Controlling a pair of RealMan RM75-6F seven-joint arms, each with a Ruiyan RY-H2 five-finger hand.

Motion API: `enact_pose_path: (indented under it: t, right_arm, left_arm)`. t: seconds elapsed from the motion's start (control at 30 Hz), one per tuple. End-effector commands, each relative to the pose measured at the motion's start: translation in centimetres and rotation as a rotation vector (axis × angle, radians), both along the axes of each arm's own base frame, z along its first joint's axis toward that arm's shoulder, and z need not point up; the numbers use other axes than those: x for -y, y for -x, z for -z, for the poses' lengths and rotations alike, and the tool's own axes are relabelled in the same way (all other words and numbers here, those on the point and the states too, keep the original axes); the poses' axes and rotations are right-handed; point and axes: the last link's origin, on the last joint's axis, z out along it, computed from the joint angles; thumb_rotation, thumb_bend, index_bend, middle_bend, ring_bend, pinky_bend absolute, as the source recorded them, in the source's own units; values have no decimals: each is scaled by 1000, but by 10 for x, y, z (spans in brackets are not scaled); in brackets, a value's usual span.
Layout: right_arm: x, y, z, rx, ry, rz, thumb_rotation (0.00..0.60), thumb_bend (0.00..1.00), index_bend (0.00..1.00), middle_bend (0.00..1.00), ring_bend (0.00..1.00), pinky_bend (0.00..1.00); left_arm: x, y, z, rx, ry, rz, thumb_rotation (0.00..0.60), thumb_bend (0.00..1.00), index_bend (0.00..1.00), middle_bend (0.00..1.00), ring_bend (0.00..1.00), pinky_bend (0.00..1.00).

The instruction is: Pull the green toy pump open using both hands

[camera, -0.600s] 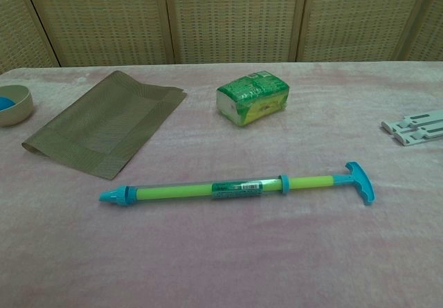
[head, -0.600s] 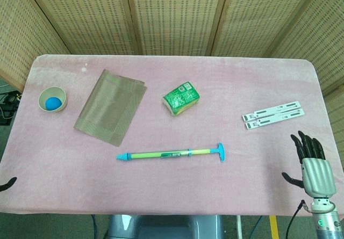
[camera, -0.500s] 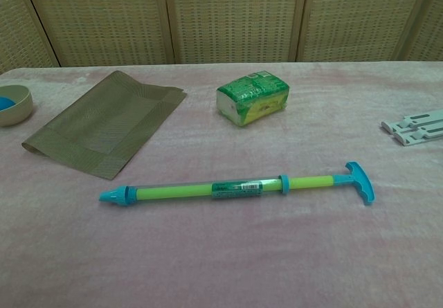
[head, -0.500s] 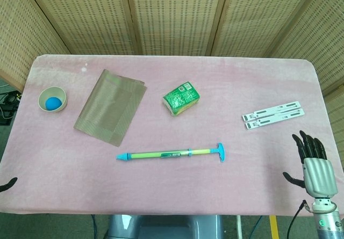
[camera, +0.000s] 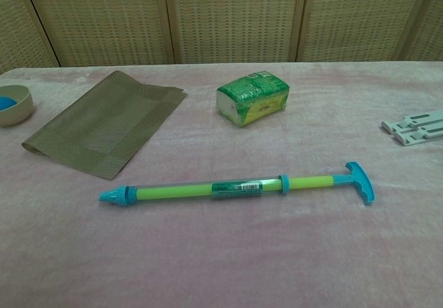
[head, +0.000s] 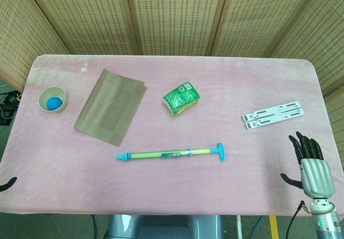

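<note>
The green toy pump [head: 171,154] lies untouched at the tabletop's [head: 215,196] near centre. Treat it as light, rigid and smooth. Grip the barrel and T-handle [camera: 360,181]. The right robot hand [head: 309,166] is spread, empty; the left robot hand [head: 6,183] is indeterminate.

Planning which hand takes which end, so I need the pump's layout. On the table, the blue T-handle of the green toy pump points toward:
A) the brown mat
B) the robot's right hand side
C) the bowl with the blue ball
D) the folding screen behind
B: the green toy pump lies crosswise, its T-handle at the end nearer the right hand.
</note>
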Motion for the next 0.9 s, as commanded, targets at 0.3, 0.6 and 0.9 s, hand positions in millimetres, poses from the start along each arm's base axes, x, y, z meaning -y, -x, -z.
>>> enact_pose_path:
  t: [0.3, 0.6, 0.9]
  right_arm:
    - [-1, -2, 1, 6, -8, -11, 600, 169, 43, 0, 0, 0]
    - [8, -17, 6, 36, 22, -85, 600, 169, 158, 226, 230, 197]
    - [62, -72, 36, 18, -48, -192, 600, 174, 301, 796, 786, 557]
  left_arm:
    - [1, -2, 0, -1, 1, 4, 600, 0, 0, 0, 0, 0]
    - [1, -1, -2, 7, -5, 0, 600, 0, 0, 0, 0, 0]
    - [0, -1, -3, 11, -11, 2, 600, 0, 0, 0, 0, 0]
